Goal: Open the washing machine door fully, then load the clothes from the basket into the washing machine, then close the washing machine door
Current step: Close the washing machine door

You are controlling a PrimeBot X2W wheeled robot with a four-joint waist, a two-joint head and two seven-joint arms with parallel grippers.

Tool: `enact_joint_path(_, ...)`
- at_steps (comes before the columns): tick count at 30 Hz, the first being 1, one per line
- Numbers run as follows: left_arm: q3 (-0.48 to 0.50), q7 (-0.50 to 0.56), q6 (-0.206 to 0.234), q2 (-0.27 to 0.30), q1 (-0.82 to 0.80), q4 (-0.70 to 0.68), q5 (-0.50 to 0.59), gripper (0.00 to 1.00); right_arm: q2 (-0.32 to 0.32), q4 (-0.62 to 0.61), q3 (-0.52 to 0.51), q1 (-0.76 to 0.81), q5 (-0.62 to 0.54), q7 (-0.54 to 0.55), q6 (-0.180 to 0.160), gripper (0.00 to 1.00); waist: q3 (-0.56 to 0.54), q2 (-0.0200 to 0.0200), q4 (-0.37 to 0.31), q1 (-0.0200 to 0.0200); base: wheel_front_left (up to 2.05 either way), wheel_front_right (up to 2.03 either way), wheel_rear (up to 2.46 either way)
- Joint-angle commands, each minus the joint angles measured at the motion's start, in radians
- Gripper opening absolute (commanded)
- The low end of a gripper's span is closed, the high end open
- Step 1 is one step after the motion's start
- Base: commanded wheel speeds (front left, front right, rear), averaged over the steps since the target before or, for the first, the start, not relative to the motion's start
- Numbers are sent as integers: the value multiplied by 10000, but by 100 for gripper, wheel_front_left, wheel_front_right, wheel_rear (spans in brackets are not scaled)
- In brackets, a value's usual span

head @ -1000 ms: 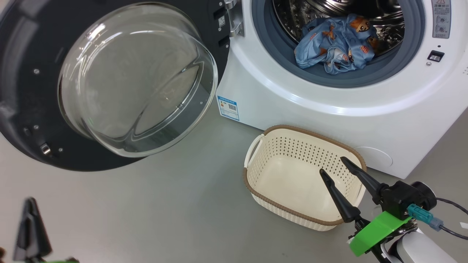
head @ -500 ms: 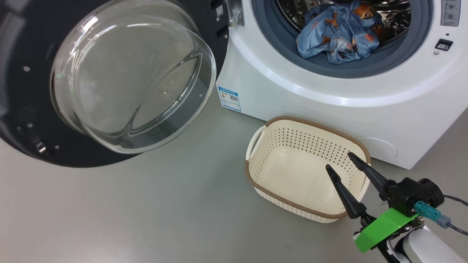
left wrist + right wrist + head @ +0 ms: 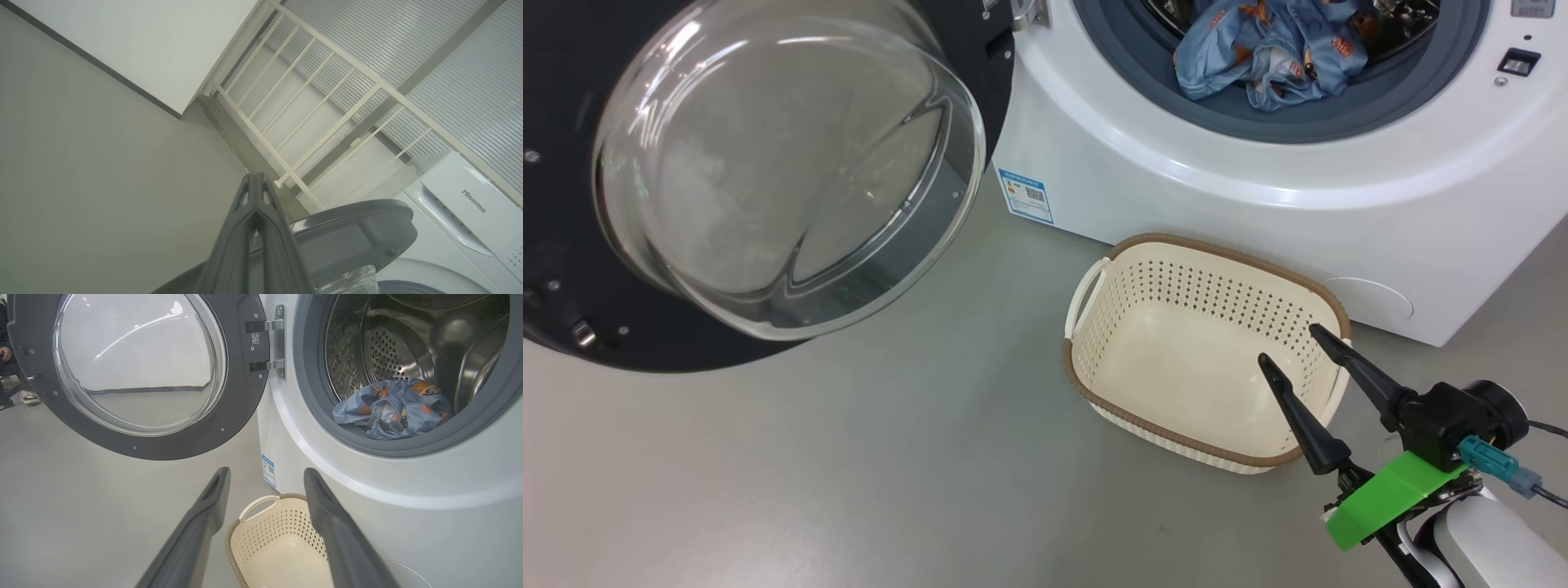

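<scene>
Your head camera has dipped, sliding everything up-frame (the things themselves haven't shifted). Opening and loading look done: the washing machine door (image 3: 752,180) hangs wide at 10 o'clock, the clothes (image 3: 1258,49) lie crumpled inside the washing machine (image 3: 1258,212) at 1 o'clock, and the basket (image 3: 1201,282) sits empty at 4 o'clock. Closing remains. Your right gripper (image 3: 1288,343) is spread wide, holding nothing; your left gripper (image 3: 255,179) is pinched together.

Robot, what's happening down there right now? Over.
Left gripper shut, empty; right gripper open by basket. Basket empty, clothes in washing machine, door wide open. Clothes sit near the gasket lip, might catch the door.
</scene>
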Motion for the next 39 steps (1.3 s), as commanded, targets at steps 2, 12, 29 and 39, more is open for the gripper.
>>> enact_joint_path(2, -25, 519, -22, 1046, -604, 384, -243, 0, -196, -259, 237, -222, -43, -82, 44, 92, 104, 0, -97, 0, 0, 0, 0)
enact_joint_path(12, -658, 1781, -22, 1505, -1446, 1740, -728, 0, -420, -278, 405, -296, -22, -82, 44, 92, 275, 0, -239, 0, 0, 0, 0)
enact_joint_path(29, -1112, 2682, -23, 1688, -1585, 2360, -1614, 0, -732, -333, 677, -599, -9, -82, 44, 92, 792, 0, -485, 0, 0, 0, 0)
enact_joint_path(39, -1494, 3395, -23, 1591, -1385, 2121, -2034, 0, -752, -308, 645, -652, -15, -82, 44, 92, 808, 0, -445, 0, 0, 0, 0)
